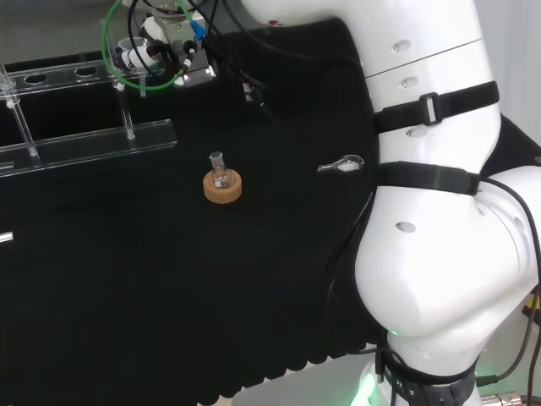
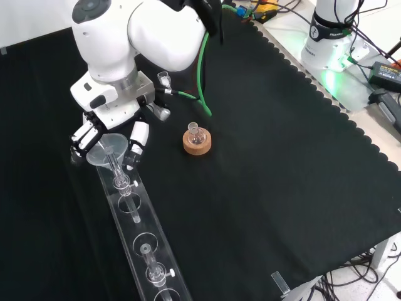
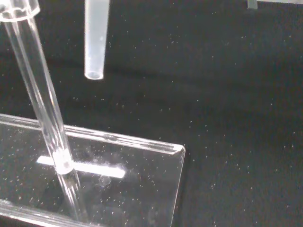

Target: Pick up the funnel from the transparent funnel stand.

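In the front view a clear funnel (image 2: 104, 152) is held just over the far end of the transparent funnel stand (image 2: 145, 246), with its stem (image 2: 116, 172) hanging free. The black and white hand (image 2: 108, 128) holds it. Its fingers (image 2: 83, 136) are on one side of the bowl and its thumb (image 2: 137, 142) on the other, both fairly straight. The wrist view shows the funnel's stem (image 3: 95, 42) hanging free next to a clear post (image 3: 45, 101) of the stand. In the head view the hand (image 1: 173, 51) is at the stand's right end (image 1: 101, 140).
A small flask on a cork ring (image 2: 197, 142) (image 1: 222, 185) stands on the cloth near the hand. A small clear glass piece (image 1: 340, 165) lies closer to the arm. Green and black cables (image 2: 202, 75) trail from the wrist. Empty holes are further along the rack.
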Controlling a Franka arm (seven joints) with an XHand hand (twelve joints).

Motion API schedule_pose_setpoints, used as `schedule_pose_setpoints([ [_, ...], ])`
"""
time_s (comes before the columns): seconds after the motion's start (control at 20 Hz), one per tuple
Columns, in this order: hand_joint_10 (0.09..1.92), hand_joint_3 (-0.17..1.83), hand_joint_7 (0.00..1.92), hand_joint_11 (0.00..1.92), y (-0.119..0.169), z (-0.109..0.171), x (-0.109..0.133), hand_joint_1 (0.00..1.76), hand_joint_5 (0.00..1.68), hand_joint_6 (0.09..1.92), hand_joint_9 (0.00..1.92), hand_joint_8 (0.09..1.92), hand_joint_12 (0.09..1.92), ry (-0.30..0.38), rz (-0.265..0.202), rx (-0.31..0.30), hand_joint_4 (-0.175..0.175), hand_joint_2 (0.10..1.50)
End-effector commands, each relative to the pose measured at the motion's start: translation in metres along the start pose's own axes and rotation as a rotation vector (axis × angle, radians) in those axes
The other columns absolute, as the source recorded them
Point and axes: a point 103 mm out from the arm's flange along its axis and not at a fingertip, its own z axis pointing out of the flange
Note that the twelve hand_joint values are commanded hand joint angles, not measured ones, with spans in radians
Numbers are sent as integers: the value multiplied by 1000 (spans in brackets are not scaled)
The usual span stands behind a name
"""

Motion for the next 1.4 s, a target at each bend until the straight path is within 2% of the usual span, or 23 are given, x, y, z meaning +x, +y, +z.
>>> schedule_pose_setpoints([
  [0.05, 1179, 97, 771, 1458, 1, 1, 10, 421, 372, 647, 1267, 1358, 1211, -36, 8, -62, -175, 920],
  [0.15, 1175, 103, 887, 1582, 2, 1, 9, 550, 359, 873, 1397, 1408, 1160, -38, 16, -84, -175, 925],
  [0.3, 1166, 113, 1002, 1686, 3, -2, 13, 696, 423, 1058, 1515, 1452, 1114, -53, 21, -116, -175, 932],
  [0.6, 1126, 138, 1124, 1781, 6, -38, 24, 851, 613, 1060, 1631, 1427, 1060, -79, 13, -182, -175, 922],
  [0.85, 1101, 163, 1190, 1834, -2, -87, 23, 910, 685, 1025, 1690, 1363, 1022, -87, 25, -226, -175, 904],
  [1.0, 1081, 178, 1233, 1857, -21, -140, 12, 932, 728, 998, 1716, 1318, 1010, -101, 55, -255, -175, 897],
  [1.15, 1071, 191, 1255, 1865, -47, -180, -6, 941, 758, 977, 1730, 1292, 1008, -115, 82, -275, -175, 891],
  [1.25, 1063, 201, 1268, 1867, -72, -207, -17, 946, 782, 961, 1737, 1276, 1006, -109, 104, -290, -175, 886],
  [1.3, 1059, 207, 1278, 1868, -94, -223, -29, 949, 796, 953, 1742, 1264, 1006, -89, 123, -291, -175, 883],
  [1.4, 1055, 215, 1291, 1870, -124, -238, -49, 953, 815, 945, 1747, 1250, 1005, -50, 160, -296, -175, 880],
])
